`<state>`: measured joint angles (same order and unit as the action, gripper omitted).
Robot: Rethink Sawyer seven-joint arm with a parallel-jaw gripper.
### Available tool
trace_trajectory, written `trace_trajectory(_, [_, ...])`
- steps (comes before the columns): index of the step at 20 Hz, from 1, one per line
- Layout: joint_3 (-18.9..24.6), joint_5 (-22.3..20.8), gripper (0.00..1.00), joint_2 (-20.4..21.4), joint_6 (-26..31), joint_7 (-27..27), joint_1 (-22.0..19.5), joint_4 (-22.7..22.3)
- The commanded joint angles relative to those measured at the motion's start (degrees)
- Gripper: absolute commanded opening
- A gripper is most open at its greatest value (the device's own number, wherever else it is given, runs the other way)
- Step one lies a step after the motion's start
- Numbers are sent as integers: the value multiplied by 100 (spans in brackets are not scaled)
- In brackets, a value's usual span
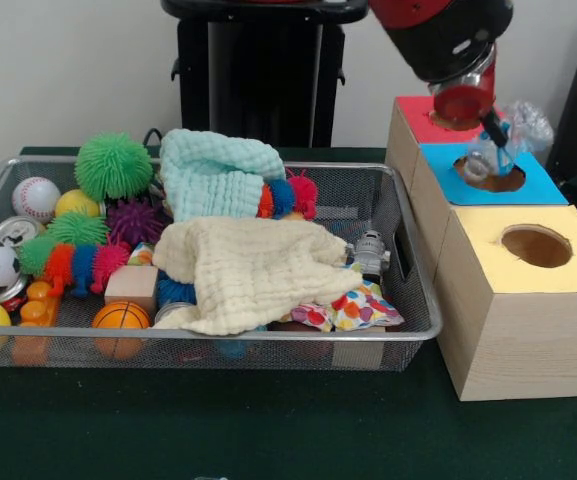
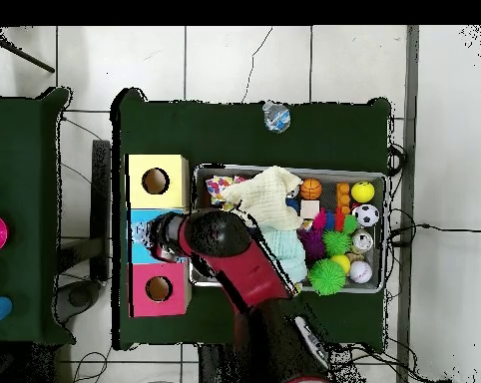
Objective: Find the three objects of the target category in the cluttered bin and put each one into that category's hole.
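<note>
1. My hand (image 1: 500, 140) hangs over the round hole of the blue-topped wooden box (image 1: 538, 180), its thin fingers closed around a clear crumpled plastic bottle (image 1: 480, 160).
2. That box sits between a red-topped wooden box (image 1: 413, 125) and a yellow-topped wooden box (image 1: 528, 290), all three touching in a row beside the wire mesh bin (image 1: 408, 260).
3. The bin holds a cream muslin cloth (image 1: 253, 270), a mint knitted cloth (image 1: 213, 170), balls and spiky toys.
4. Only the overhead view shows another clear plastic bottle (image 2: 275, 117) lying alone on the green table (image 2: 225, 125); there my arm hides my hand.
</note>
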<state>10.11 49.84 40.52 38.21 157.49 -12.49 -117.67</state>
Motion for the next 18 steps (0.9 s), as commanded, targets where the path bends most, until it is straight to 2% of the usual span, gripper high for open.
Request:
trace_trajectory(1, [1273,-175,0,-909,-1339,-2300,-796,-535])
trace_trajectory(7, [2008,-1117,0,-1631,-2090,-1996,-1584,-569])
trace_trajectory(13, [2075,-2176,0,-2242,-2302,-1547,-1991,-387])
trace_trajectory(17, [2021,-2649,0,-2368,-2244,-1206,-2073,-298])
trace_trajectory(18, [2023,-2851,100,-2395,-2223,-1018,-2101,-256])
